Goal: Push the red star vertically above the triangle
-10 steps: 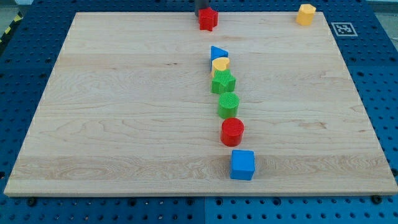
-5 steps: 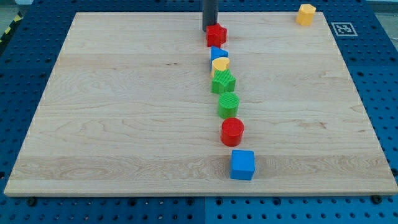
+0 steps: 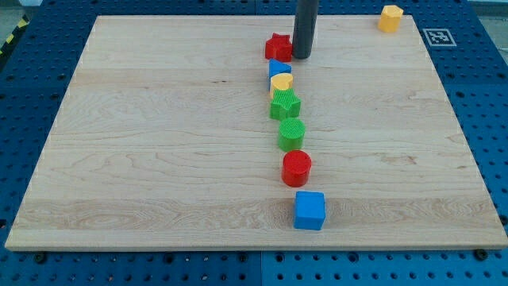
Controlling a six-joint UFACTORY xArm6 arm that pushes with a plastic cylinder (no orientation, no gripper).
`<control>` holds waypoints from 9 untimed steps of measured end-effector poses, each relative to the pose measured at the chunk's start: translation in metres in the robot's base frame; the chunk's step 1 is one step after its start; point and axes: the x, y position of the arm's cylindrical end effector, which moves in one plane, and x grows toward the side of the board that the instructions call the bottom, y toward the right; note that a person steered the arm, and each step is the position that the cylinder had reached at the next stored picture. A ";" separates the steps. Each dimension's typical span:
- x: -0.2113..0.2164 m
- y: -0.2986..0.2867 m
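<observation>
The red star (image 3: 277,47) lies near the board's top centre, touching the top of the blue triangle (image 3: 279,68) just below it. My tip (image 3: 302,56) rests on the board right beside the star's right side, at the triangle's upper right. Below the triangle a column runs down the view: yellow heart (image 3: 281,82), green star (image 3: 285,104), green cylinder (image 3: 291,133), red cylinder (image 3: 297,168), blue cube (image 3: 309,210).
A yellow hexagonal block (image 3: 390,17) sits at the top right corner of the wooden board (image 3: 143,143). A fiducial tag (image 3: 438,36) lies on the blue pegboard beyond the board's right edge.
The red star slid down the view from the top edge until it met the triangle. The rod then moved from the star's upper left to its right side.
</observation>
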 end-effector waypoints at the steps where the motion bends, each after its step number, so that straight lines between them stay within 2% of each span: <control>1: 0.015 -0.001; 2: 0.016 0.004; 4: -0.043 0.016; 6: -0.044 -0.028; 8: -0.026 -0.040; 9: -0.037 -0.040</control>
